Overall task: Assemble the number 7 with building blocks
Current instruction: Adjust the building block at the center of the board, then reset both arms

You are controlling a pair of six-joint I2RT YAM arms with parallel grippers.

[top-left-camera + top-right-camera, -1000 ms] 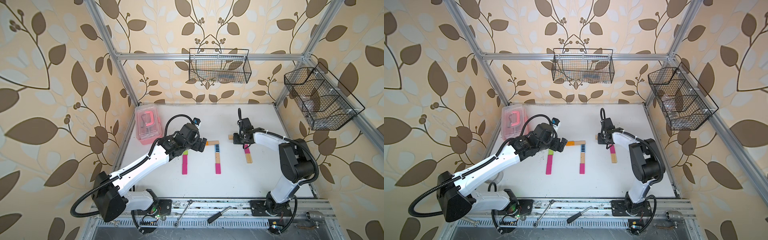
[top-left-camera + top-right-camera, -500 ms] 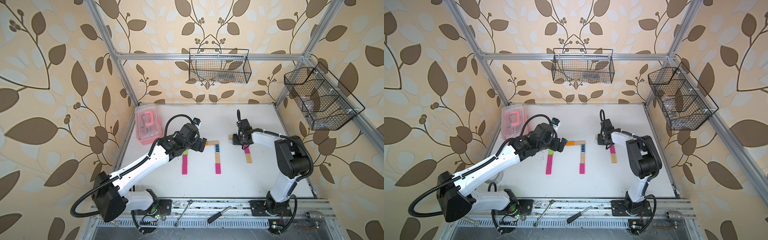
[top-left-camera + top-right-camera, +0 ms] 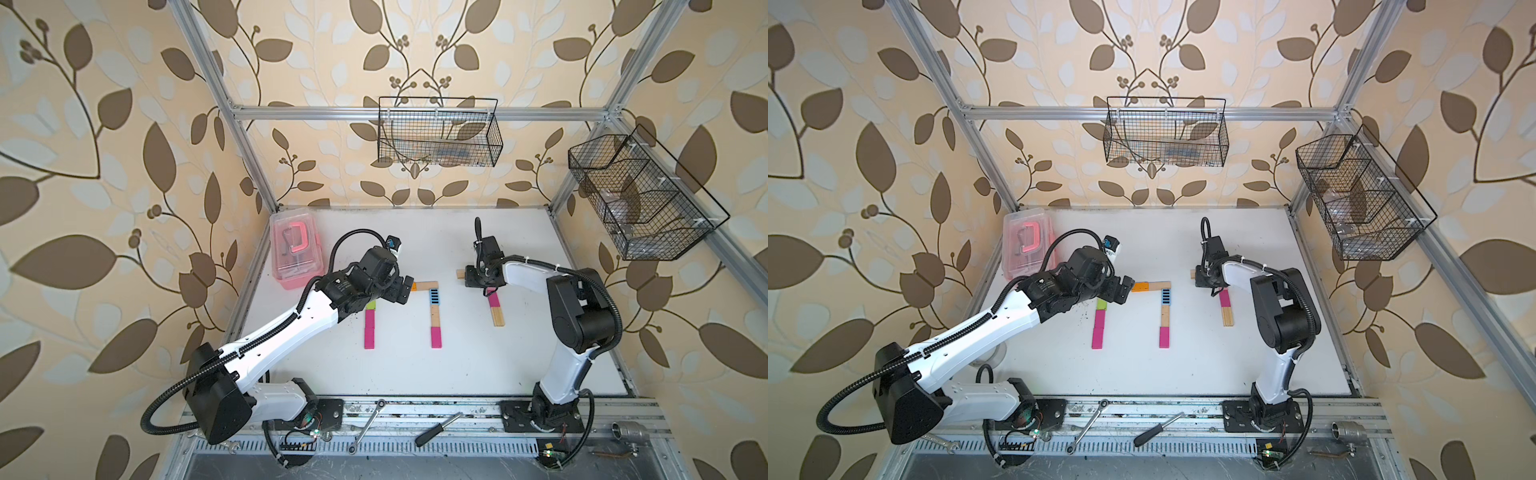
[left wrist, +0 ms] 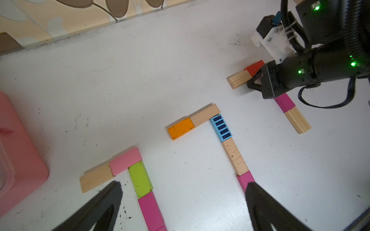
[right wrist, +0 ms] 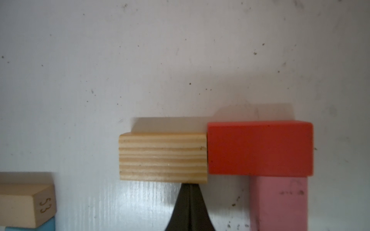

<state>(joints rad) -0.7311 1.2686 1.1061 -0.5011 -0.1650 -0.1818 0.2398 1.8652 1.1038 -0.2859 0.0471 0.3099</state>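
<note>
On the white table [image 3: 415, 374] the building blocks [image 3: 435, 316] lie flat in three separate groups, each bent like a 7. Nearest the pink box [image 3: 296, 249], a plain wood block [image 4: 96, 178] and a pink block [image 4: 125, 163] form a top bar. A lime green block [image 4: 140, 179] and magenta pieces [image 4: 150, 210] run down from the pink end. The middle group stands apart from both neighbours: an orange block [image 4: 181, 128] and a wood one make the bar, and the blue striped block [image 4: 221, 128], wood and magenta make the stem.

On the right arm's side, a grained wood block [image 5: 163, 157] butts end to end against a red block [image 5: 260, 148]. A pink block [image 5: 278, 202] meets the red one's long side and leads away from it, with a magenta block after it.

The right gripper [image 5: 189, 187] is pinched fully closed on nothing, its joined tips touching the grained block's long side near the seam with the red one. The left gripper [image 4: 183, 184] is spread wide and empty — one finger [image 4: 104, 202] shows by the plain wood block, the other by the middle stem's magenta end.
</note>
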